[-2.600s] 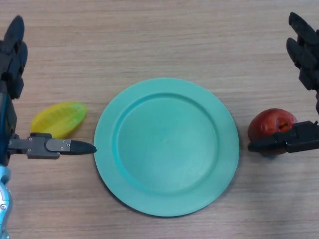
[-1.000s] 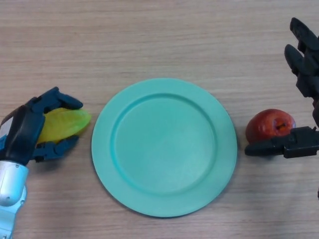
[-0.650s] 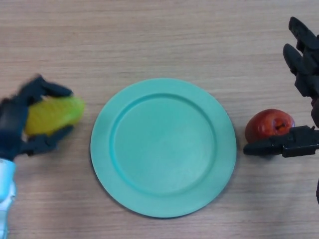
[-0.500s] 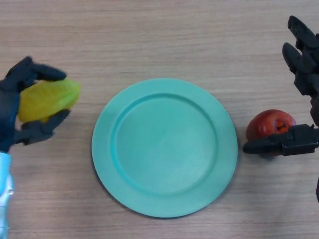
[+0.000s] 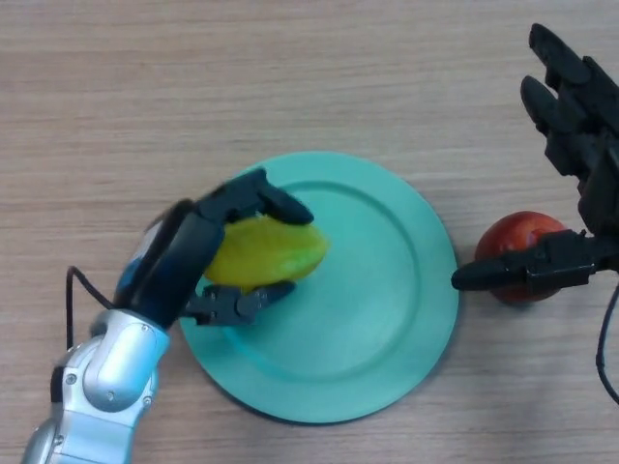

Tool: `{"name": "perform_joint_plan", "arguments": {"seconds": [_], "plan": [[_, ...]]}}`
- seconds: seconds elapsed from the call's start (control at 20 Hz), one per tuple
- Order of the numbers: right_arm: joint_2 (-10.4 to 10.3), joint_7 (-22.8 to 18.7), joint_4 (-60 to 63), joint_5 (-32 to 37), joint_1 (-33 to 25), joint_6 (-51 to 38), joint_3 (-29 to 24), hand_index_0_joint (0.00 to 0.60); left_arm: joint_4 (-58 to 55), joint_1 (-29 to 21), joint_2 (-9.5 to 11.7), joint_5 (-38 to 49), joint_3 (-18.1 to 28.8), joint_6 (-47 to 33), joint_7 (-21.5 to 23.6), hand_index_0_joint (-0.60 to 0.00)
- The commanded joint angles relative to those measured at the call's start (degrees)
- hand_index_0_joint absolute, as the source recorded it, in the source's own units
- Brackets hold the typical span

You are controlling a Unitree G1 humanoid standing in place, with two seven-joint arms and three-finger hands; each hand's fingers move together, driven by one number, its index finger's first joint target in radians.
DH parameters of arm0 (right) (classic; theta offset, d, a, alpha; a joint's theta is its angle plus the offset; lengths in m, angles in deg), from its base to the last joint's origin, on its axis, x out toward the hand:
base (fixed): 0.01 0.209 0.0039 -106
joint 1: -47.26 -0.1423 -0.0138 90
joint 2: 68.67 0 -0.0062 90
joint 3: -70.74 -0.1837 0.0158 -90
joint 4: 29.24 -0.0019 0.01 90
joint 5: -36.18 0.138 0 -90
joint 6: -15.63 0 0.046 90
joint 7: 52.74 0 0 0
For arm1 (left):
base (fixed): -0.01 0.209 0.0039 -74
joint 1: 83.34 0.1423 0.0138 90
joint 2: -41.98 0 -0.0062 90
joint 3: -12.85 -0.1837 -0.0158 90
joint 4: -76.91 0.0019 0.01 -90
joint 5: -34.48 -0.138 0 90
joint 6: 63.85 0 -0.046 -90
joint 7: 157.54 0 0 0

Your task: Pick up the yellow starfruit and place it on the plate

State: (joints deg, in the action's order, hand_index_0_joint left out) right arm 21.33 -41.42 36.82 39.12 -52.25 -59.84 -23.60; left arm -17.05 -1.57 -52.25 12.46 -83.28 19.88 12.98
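Note:
My left hand [image 5: 184, 259] is curled round the yellow starfruit [image 5: 266, 252] and holds it over the left part of the green plate [image 5: 387, 319]. Fingers lie along the fruit's top and the thumb runs under it. Whether the fruit touches the plate I cannot tell. My right hand [image 5: 571, 135] stays at the right edge with its fingers straight and holds nothing.
A red apple [image 5: 513, 242] lies on the wooden table [image 5: 290, 77] just right of the plate, partly behind the right hand's thumb [image 5: 517, 271].
The left hand closed on the starfruit left of the plate, lifted it and carried it right, over the plate. The right hand shifted slightly left.

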Motion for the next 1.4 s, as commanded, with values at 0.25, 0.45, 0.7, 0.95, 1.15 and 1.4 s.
{"name": "perform_joint_plan", "arguments": {"seconds": [0.25,0.45,0.7,0.95,1.15,1.4], "plan": [[2.9,-0.7,-4.2,2.3,-2.3,-9.0,-5.4,0.000,-1.5,-3.2,0.3,3.5,3.2,-3.8,4.5,-0.300],[2.9,-0.6,-4.9,1.5,-1.0,-11.7,-6.0,0.000,-4.0,-2.3,0.4,3.3,3.2,-7.2,3.5,0.000],[3.0,-1.7,-3.9,0.7,-1.0,-14.2,-6.7,0.000,-13.7,-1.2,1.7,16.5,8.2,-3.2,3.4,0.000],[3.6,-2.0,-3.4,1.0,-1.4,-13.2,-7.1,0.000,-14.9,-3.1,5.7,35.6,17.1,0.9,4.8,0.000],[4.2,-2.1,-3.1,-1.0,-1.8,-14.1,-8.0,0.000,-15.6,-1.4,7.5,38.1,18.6,7.6,1.8,0.000],[3.3,-3.2,-3.8,0.7,-1.1,-12.7,-6.8,0.000,-17.4,-1.5,6.8,35.9,17.8,9.9,6.1,0.000]]}}
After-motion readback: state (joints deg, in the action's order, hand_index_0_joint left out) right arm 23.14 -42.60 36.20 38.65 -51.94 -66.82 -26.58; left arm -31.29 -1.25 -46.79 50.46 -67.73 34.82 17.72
